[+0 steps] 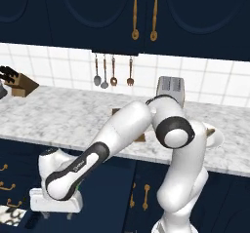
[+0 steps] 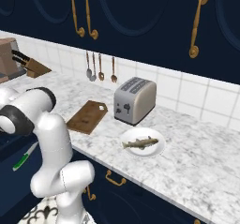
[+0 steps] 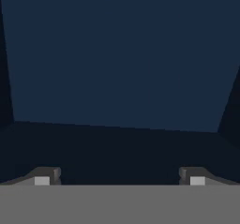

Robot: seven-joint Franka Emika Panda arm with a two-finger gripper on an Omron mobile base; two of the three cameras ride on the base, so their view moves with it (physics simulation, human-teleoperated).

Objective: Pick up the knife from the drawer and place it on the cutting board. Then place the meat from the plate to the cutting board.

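The knife point(image 2: 25, 157), the little one with the bright green handle and pale blade, is lying in the open drawer point(image 2: 9, 145) below the counter edge, at the far left of the right base view, partly hidden behind the robot's arm. It's lying flat and nothing is touching it that I can see.

The gripper point(image 3: 119, 178) is low down above the dark navy drawer; in the hand view the two fingertips point(image 3: 46, 177) sit wide apart at the bottom with nothing between them, looking at the bare blue drawer floor and walls. So jaws fully apart, holding nothing. In the left base view the arm bends down and to the left, with the white hand point(image 1: 54, 200) well below the countertop point(image 1: 58, 115).

Up on the marble counter, the brown cutting board point(image 2: 87, 116) lies flat just left of the silver toaster point(image 2: 135, 100), nothing on it. The round white plate point(image 2: 155, 149) sits near the front edge, right of the board and in front of the toaster, with the meat point(image 2: 139, 143) on it (looks like a fish, honestly).

Far left against the tiled wall there's a wooden knife block point(image 1: 20, 83) with black-handled knives, and a few utensils point(image 1: 113, 72) hang on the wall under the upper cabinets.
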